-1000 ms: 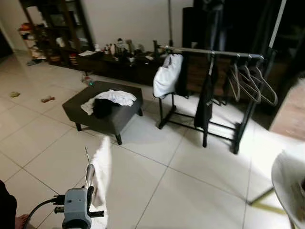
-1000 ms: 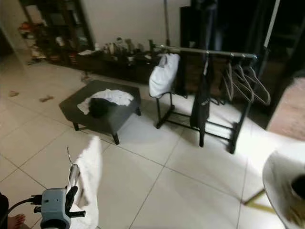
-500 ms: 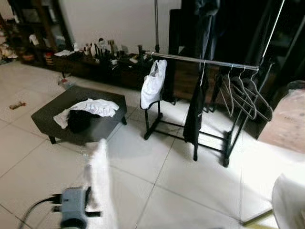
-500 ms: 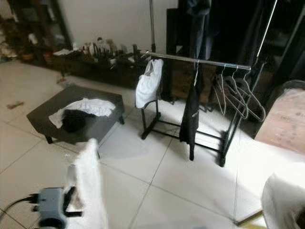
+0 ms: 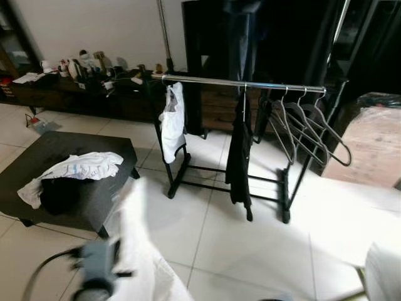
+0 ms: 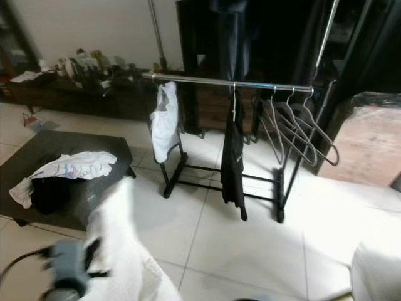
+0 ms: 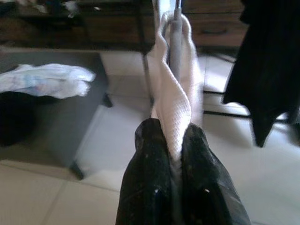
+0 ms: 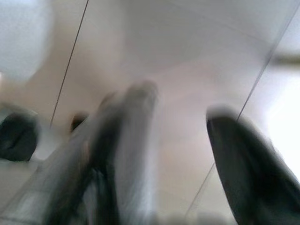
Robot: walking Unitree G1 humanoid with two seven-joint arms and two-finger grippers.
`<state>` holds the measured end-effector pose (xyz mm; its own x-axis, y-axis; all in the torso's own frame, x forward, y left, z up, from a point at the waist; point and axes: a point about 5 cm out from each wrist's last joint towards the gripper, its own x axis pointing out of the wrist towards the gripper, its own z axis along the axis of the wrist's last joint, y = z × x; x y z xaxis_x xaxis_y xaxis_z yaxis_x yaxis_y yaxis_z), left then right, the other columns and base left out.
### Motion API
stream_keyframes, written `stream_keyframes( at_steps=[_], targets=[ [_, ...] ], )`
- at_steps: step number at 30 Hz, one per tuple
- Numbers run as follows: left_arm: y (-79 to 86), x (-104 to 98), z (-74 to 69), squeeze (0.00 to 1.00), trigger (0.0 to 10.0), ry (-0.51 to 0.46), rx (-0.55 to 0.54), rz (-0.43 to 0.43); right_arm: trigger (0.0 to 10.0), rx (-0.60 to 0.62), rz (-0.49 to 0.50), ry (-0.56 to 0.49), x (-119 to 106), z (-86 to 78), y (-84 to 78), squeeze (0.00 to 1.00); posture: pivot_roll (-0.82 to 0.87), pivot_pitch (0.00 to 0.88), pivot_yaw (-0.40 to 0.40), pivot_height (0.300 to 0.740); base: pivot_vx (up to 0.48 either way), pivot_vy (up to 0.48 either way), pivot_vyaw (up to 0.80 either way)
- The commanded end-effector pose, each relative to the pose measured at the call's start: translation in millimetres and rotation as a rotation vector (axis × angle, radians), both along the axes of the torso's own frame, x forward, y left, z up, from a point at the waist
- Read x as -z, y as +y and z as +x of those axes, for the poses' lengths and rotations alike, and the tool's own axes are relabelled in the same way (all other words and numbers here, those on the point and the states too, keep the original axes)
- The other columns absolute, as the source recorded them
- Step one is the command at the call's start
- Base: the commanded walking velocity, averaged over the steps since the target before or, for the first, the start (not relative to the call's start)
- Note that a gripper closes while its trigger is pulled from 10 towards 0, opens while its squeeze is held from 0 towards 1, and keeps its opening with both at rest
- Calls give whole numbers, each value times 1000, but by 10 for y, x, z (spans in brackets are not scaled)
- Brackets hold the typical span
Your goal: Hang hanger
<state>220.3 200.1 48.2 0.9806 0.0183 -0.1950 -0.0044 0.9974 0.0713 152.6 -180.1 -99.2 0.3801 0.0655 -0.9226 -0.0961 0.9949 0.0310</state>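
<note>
Hanger (image 7: 176, 42) with a white garment (image 7: 174, 103) draped over it is pinched in my left hand (image 7: 175, 161), fingers (image 7: 149, 183) pressed together on the fabric and the hanger stem, down at about 7 o'clock in the head view. It's all pretty blurry down there, the white cloth (image 5: 141, 251) smears up from the hand.

Straight ahead at 12 o'clock is the clothes rack (image 5: 241, 83), a black frame with a silver rail. A white top (image 5: 171, 122) hangs near its left end, a black garment (image 5: 238, 153) around the middle, and a few empty hangers (image 5: 307, 128) bunched at the right end.

At 9 o'clock there's a dark ottoman (image 5: 94, 188) with white clothing (image 5: 78, 168) and a dark piece lying on top. Behind it, a low dark counter (image 5: 75, 94) along the wall, cluttered with bottles.

My right hand (image 8: 183, 145) hangs over the tiled floor (image 5: 263, 244), fingers spread apart, holding nothing.
</note>
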Motion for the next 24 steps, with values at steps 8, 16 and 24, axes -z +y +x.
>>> stream_keyframes(
  at_steps=[8, 16, 24],
  targets=[
    [57, -11, -43, 0, 10000, 31, 50, -2, 10000, -29, 9, 32, 36, -66, 114, 0, -5, 76, 45, 740, 480, 0, -800],
    [50, -21, -40, 0, 10000, 33, 56, -2, 10000, -29, 11, 24, 32, -56, 120, 0, -2, 77, 45, 740, 480, 0, -91],
    [163, -44, -14, 0, 10000, 27, -42, 33, 10000, -51, 33, 23, 36, -70, 145, 0, -1, 81, 46, 740, 480, 0, 0]
  ],
)
